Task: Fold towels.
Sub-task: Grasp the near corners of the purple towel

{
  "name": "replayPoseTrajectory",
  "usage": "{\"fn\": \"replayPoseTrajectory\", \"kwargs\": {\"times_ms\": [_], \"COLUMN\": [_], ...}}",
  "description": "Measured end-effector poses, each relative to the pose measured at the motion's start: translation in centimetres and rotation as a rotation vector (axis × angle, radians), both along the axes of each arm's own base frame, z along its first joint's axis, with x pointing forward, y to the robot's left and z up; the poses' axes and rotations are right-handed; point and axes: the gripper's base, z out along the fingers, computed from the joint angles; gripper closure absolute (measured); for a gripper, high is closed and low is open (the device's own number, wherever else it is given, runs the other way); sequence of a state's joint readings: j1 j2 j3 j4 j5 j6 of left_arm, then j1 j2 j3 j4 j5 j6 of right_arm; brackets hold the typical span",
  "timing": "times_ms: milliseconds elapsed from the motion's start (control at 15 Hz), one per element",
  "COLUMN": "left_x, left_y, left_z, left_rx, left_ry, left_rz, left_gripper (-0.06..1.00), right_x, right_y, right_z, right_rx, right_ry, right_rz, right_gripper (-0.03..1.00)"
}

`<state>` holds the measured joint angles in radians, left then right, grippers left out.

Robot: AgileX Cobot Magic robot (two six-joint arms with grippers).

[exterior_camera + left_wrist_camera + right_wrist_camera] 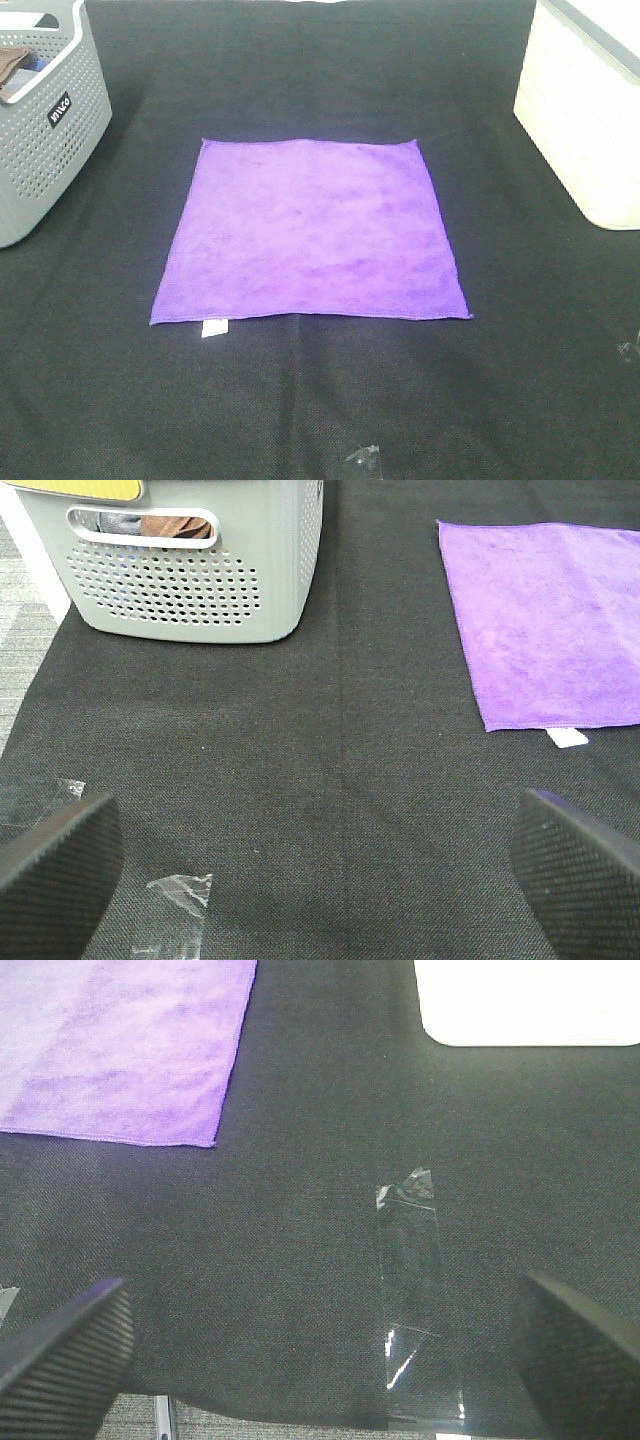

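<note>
**Condition.** The towel (310, 232) lies flat and fully spread in the middle of the black table cover (320, 410), unfolded, with its small white tag (213, 328) sticking out of the near edge at the left corner. A grey perforated basket (60, 150) stands well apart on the left and a white bin (590, 120) on the right.

**Grippers.** The left gripper (320, 870) has its fingers spread wide and holds nothing. It hangs over bare cover, short of the tagged corner. The right gripper (320, 1350) is equally wide and empty, short of the near right corner, with a strip of clear tape (415, 1300) on the cover below it. Neither touches the cloth.

**Step in hand (judged).** Take the two near corners for the first fold.

**Procedure.**
- Bring each gripper to its own corner – left to the tagged one, right to the other.
- Set the lower finger against the cover and slide it under the hem. A soft cloth lying flat offers no raised edge to bite.
- Close on the hem only, not on the cover fabric beneath.
- Lift both corners together and level, then carry them to the far edge – uneven height is likely to skew the fold.

**Caution.** Keep the right fingers off the tape, which may stick to the pads.
</note>
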<state>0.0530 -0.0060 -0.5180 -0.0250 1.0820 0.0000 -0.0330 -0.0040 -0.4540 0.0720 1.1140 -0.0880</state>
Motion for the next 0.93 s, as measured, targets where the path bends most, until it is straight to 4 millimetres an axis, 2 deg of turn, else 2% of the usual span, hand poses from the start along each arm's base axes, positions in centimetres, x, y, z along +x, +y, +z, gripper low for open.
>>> {"fn": "replayPoseTrajectory", "kwargs": {"times_ms": [933], "left_x": [0.00], "left_y": [0.00], "left_z": [0.00], "left_rx": [0.000], "left_ry": [0.000], "left_rz": [0.000], "left_gripper": [-0.04], "right_x": [0.00], "right_y": [-0.12], "right_z": [-0.01], "right_rx": [-0.014], "right_ry": [0.000], "right_rz": [-0.007], "right_gripper": [0.01]}}
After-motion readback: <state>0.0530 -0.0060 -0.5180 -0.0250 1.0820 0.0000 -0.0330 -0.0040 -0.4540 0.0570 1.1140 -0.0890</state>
